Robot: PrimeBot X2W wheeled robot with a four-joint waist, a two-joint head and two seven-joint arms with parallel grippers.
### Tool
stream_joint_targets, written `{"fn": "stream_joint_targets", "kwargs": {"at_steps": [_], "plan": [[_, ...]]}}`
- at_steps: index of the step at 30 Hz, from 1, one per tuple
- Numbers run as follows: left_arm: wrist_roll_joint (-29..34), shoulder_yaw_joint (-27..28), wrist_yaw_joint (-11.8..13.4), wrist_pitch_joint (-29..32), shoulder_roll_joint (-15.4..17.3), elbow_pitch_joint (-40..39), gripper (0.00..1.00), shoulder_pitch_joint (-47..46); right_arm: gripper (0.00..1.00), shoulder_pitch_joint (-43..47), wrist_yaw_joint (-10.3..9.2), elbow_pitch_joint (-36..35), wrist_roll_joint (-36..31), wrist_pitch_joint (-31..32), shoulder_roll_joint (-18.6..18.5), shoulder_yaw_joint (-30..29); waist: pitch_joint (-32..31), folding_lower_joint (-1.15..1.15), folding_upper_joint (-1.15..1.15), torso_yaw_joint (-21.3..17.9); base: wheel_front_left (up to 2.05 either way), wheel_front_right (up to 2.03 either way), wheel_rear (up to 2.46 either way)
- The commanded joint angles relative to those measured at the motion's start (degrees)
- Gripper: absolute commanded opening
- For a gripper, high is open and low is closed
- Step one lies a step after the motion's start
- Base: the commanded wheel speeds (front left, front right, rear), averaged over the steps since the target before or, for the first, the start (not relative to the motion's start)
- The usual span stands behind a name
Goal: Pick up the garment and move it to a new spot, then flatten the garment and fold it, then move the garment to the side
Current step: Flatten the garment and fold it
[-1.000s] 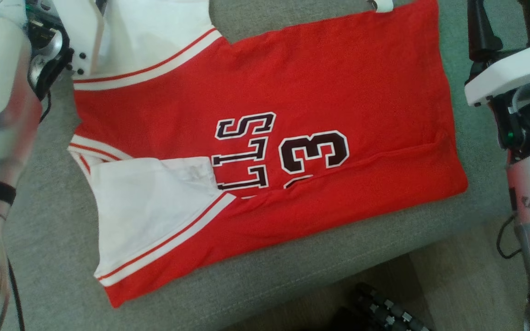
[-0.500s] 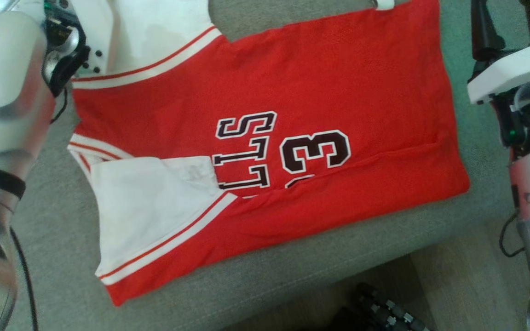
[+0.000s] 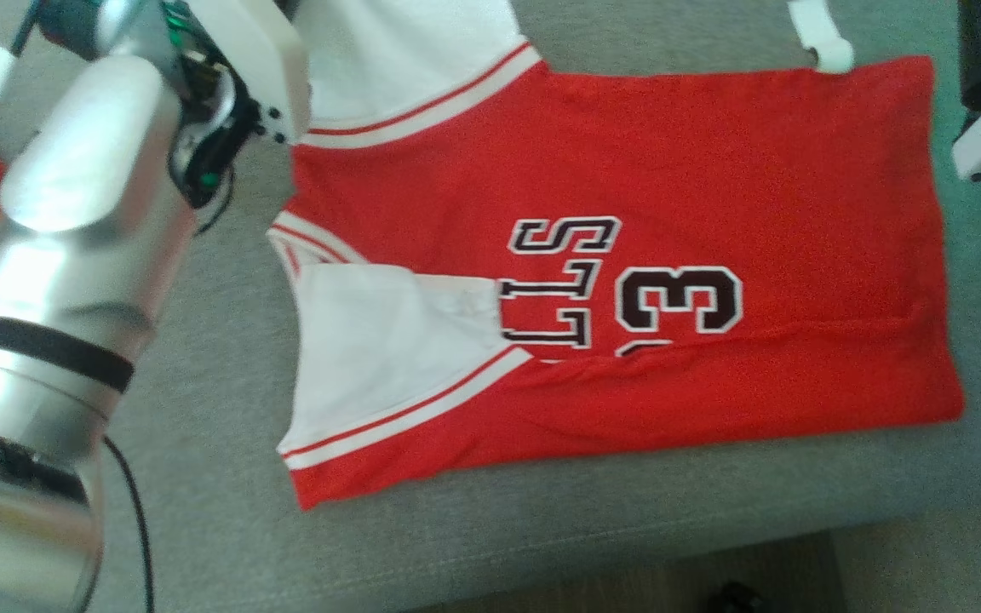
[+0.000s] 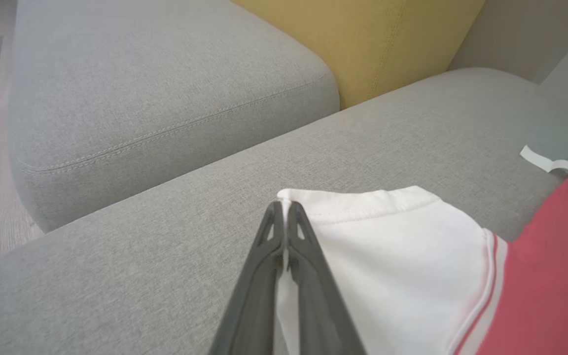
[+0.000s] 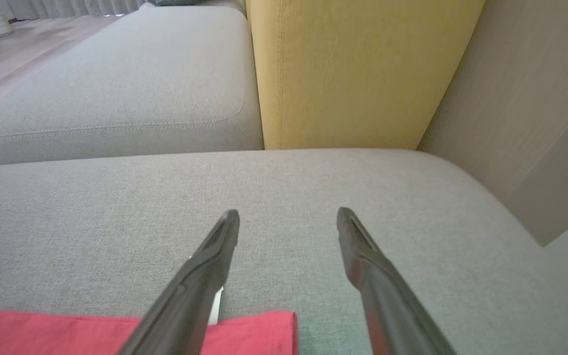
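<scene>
Head view: the red shirt (image 3: 669,170) lies spread across the grey sofa seat (image 3: 201,383), filling the middle of the frame. Its lower edge is already turned up over part of the lettering (image 3: 559,272). The left arm (image 3: 73,255) reaches in at the upper left toward the white sleeve (image 3: 405,51) at the top.

Left wrist view: the left gripper (image 4: 284,207) is pressed together on the corner of that sleeve at centre frame, with cloth caught between its fingers.

Right wrist view: the right gripper (image 5: 289,217) stands spread and holds nothing. It is above the shirt's red hem corner (image 5: 259,335) at the bottom of the frame, and a yellow cushion (image 5: 363,64) stands behind.

This looks like the folding step, on the second side. Next, the right gripper probably needs to drop and close on the hem corner, so both can carry the far edge over evenly.
</scene>
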Motion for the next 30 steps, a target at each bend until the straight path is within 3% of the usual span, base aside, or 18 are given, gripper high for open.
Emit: {"fn": "stream_joint_targets", "kwargs": {"at_steps": [1, 7, 15, 30], "plan": [[-0.89, 2.14, 0.18, -0.83, 0.92, -3.03, 0.00, -1.30, 1.00, -1.81, 0.37, 0.12, 1.25, 1.32, -2.11, 0.43, -0.92, 0.00, 0.00, 2.71, 0.00, 0.00, 0.00], [-0.71, 1.38, 0.94, -0.93, 1.23, -8.05, 0.00, 0.45, 1.00, -3.22, 0.37, 6.72, 3.93, 5.75, -5.30, 3.59, -0.62, 0.00, 0.00, 4.80, 0.00, 0.00, 0.00], [-1.00, 0.69, 1.93, 0.57, 2.38, -12.37, 0.00, 2.77, 1.00, -3.37, 0.37, 11.19, 6.66, 9.34, -6.26, 8.44, -0.65, 0.00, 0.00, 5.10, 0.00, 0.00, 0.00], [-1.32, 0.09, 4.10, 3.47, 4.37, -17.72, 0.00, 4.09, 1.00, -5.86, 0.37, 15.90, 10.93, 7.69, -6.78, 14.55, 0.88, 0.00, 0.00, 4.19, 0.00, 0.00, 0.00]]}}
